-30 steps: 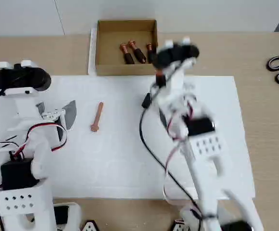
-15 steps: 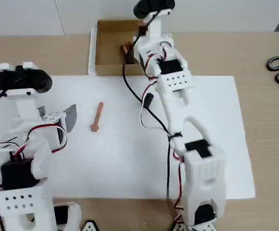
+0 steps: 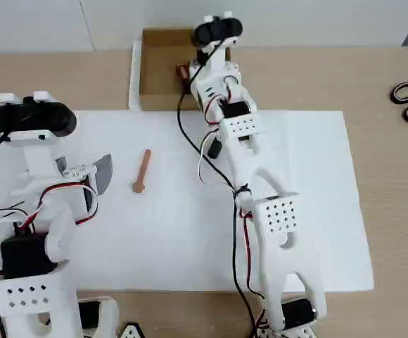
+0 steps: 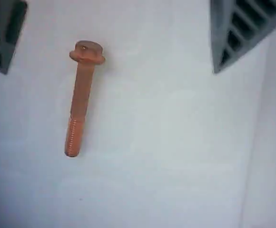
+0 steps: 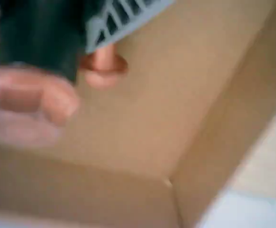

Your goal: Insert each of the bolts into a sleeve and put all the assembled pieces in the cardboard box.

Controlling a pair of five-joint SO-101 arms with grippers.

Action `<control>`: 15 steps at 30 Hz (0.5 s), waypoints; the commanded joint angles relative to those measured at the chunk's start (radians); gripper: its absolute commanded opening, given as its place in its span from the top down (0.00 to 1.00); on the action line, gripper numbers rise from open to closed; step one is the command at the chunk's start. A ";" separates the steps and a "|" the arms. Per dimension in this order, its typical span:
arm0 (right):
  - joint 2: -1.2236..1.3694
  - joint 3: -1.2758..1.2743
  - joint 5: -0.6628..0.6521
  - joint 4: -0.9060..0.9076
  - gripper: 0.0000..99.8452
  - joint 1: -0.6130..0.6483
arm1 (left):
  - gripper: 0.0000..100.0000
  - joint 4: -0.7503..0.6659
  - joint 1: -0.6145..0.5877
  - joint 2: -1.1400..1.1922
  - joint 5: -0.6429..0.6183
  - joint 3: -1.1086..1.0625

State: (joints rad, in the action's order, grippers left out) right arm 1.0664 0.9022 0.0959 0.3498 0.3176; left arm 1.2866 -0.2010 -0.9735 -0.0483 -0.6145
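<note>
At twelve o'clock on the table, the right arm [image 3: 232, 120] now stretches out over the cardboard box [image 3: 155, 49]; earlier its wrist hung just off the box's right side. The right claw [image 5: 81, 42] appears pressed onto an assembled piece [image 5: 33, 38], a black sleeve with a copper bolt head poking out, held low over the box floor. That suggests this piece is about to be dropped in. Inside the box, a blurred second piece [image 5: 26, 107] lies beside it; the arm hides most other contents. At nine o'clock on the white sheet [image 3: 190, 239], the last loose bolt [image 3: 142, 171] lies bare, just beside the left claw [image 3: 83, 167], which stands spread and empty.
</note>
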 commanded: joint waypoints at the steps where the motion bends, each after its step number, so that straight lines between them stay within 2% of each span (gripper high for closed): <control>1: 0.010 0.092 -0.003 -0.028 0.85 -0.019 | 0.74 0.005 -0.003 -0.018 0.005 0.027; 6: 0.033 0.094 -0.003 -0.028 0.73 -0.031 | 0.74 0.005 -0.003 -0.018 0.005 0.027; 12: 0.028 0.121 -0.003 -0.025 0.73 -0.045 | 0.74 0.005 -0.003 -0.018 0.005 0.027; 15: 0.027 0.184 -0.003 0.064 0.73 -0.065 | 0.74 0.017 -0.003 -0.018 0.005 0.027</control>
State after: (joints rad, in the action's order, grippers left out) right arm 1.1155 0.9927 0.0959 0.3529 0.2777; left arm 1.2927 -0.2010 -0.9735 -0.0483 -0.6145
